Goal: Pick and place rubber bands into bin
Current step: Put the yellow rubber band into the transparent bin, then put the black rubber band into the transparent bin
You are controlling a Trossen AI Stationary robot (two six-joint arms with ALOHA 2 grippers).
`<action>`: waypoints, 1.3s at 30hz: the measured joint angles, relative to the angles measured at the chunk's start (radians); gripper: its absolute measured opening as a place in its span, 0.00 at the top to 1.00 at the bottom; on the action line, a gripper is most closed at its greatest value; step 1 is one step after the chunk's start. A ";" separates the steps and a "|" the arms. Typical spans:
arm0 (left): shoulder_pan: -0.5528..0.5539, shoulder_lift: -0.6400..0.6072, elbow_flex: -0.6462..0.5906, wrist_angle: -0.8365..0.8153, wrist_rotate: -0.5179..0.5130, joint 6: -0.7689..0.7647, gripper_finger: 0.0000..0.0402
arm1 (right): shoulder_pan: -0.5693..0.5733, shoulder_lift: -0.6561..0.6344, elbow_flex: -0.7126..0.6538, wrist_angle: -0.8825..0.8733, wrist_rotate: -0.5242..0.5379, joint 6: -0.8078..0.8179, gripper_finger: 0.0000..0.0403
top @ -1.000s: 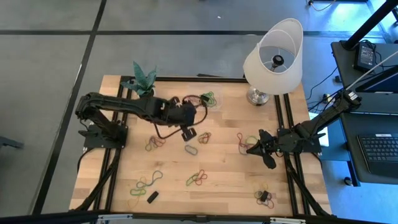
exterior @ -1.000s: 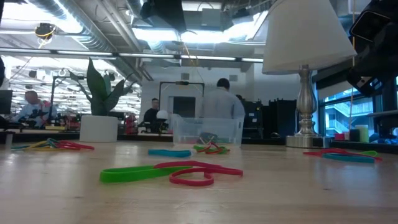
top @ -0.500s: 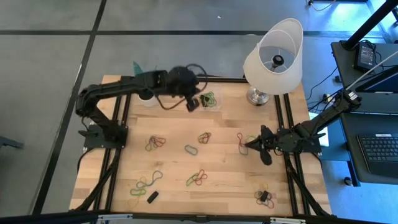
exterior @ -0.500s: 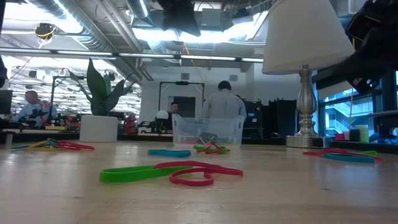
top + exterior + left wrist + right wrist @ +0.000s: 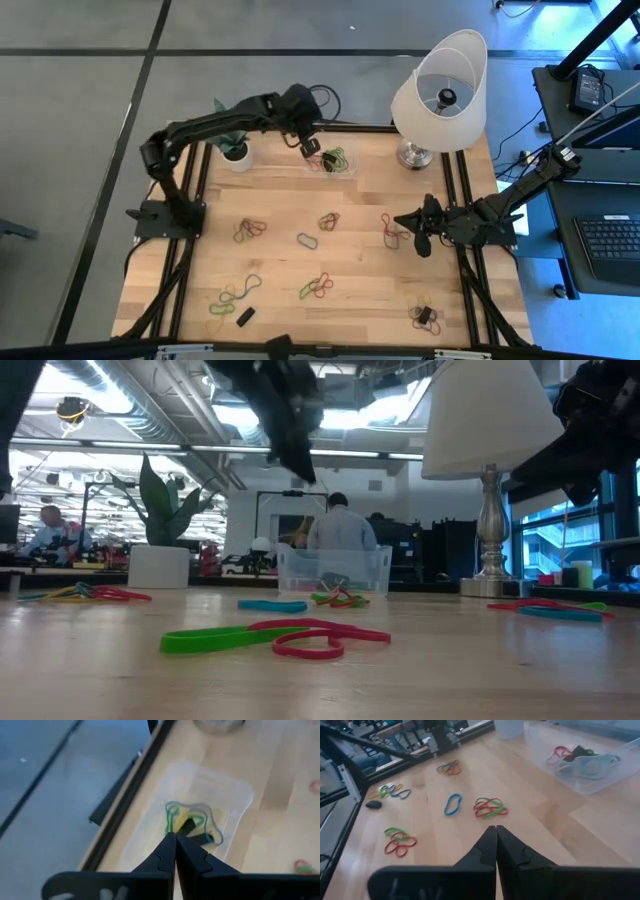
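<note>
Bands (image 5: pixel 318 288) are lying in small clusters across the bench (image 5: pixel 280 260): one at lower centre of the high view, one at centre left (image 5: pixel 248 230), one at centre (image 5: pixel 328 221), a single blue loop (image 5: pixel 306 240) between them, more at lower left (image 5: pixel 232 296), lower right (image 5: pixel 424 316) and beside the right arm (image 5: pixel 390 226). A few are already sitting in the bin (image 5: pixel 335 160) at upper centre, next to the lamp (image 5: pixel 438 88).

They are looking thin, very light and floppy, so they will likely be stretching and sagging rather than holding shape, and may be clinging to each other in a tangle. Pinching where several loops cross, pressing the fingertips down to the wood, is probably giving the surest hold; a lone flat loop is likely slipping out more easily.

The left hand (image 5: pixel 311 148) is hanging over the bin at upper centre, fingers pressed together; the wrist view is not showing clearly whether a band is pinched between its tips. The right hand (image 5: pixel 420 238) is closed on nothing, hovering at centre right by the red and green loops.

Compared with a second ago, the left arm is swinging from bench centre up to the bin, uncovering the plant (image 5: pixel 233 128) at upper left. The right hand is edging slightly up the high view. The clusters are staying put.
</note>
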 joint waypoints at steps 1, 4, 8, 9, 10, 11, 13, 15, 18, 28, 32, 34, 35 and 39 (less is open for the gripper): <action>0.004 0.025 0.000 0.003 0.007 0.009 0.99 | 0.000 0.000 0.000 0.000 0.007 0.000 1.00; 0.008 0.098 0.000 0.003 0.013 0.039 0.99 | -0.012 0.000 0.000 0.003 0.010 0.005 1.00; 0.018 0.181 0.000 -0.002 0.011 0.076 0.99 | -0.042 0.000 0.000 0.002 0.010 0.050 1.00; 0.021 0.199 0.000 -0.009 0.011 0.083 0.99 | -0.049 0.000 0.000 0.003 0.009 0.052 1.00; 0.024 0.216 0.000 -0.008 0.011 0.084 0.99 | -0.055 0.000 0.000 0.003 0.009 0.052 1.00; 0.026 0.232 0.000 -0.006 0.010 0.084 0.99 | -0.061 0.000 0.000 0.003 0.009 0.053 1.00; 0.033 0.259 0.000 -0.014 0.009 0.080 0.99 | -0.071 0.000 0.000 0.005 0.008 0.052 1.00; 0.037 0.279 0.000 -0.018 0.008 0.073 0.99 | -0.078 0.000 0.000 0.006 0.008 0.053 1.00; 0.037 0.290 0.000 -0.043 -0.001 0.071 0.99 | -0.083 0.000 0.000 0.006 0.008 0.053 1.00; 0.024 0.288 0.024 -0.109 0.007 0.033 0.80 | -0.083 0.000 0.000 0.005 0.005 0.050 1.00; 0.009 0.287 0.089 -0.164 0.006 0.039 0.74 | -0.082 0.000 0.000 0.005 0.004 0.050 0.99; -0.004 0.280 0.135 -0.196 0.001 0.037 0.73 | -0.082 0.000 0.000 0.005 -0.003 0.050 0.99; -0.013 0.279 0.161 -0.209 -0.009 0.028 0.73 | -0.082 0.000 0.000 0.005 -0.004 0.050 0.99; -0.059 0.280 0.264 -0.275 -0.038 -0.031 0.77 | -0.082 0.000 0.000 0.005 -0.005 0.049 0.99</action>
